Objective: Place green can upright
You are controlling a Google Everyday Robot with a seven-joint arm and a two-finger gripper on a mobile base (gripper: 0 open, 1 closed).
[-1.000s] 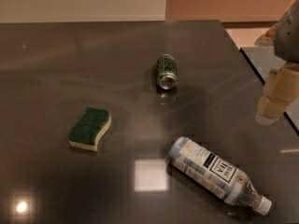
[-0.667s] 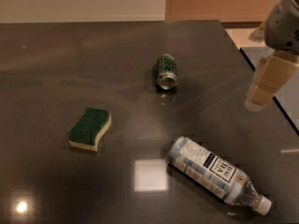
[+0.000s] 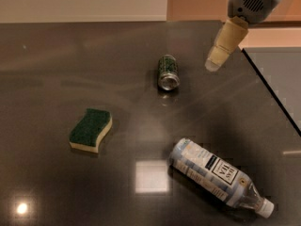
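The green can (image 3: 167, 71) lies on its side on the dark table (image 3: 70, 55), its silver end facing the camera. My gripper (image 3: 213, 65) comes in from the upper right, hangs above the table and is to the right of the can, apart from it. Its beige fingers (image 3: 225, 44) point down and left. Nothing is held in it.
A yellow sponge with a green top (image 3: 90, 129) lies at the left. A clear plastic bottle with a white-and-black label (image 3: 217, 175) lies on its side at the lower right. The table's right edge (image 3: 270, 91) runs diagonally behind the gripper.
My gripper has moved left and up in the view, from over the table's right edge toward the can. The can, sponge and bottle have not moved.
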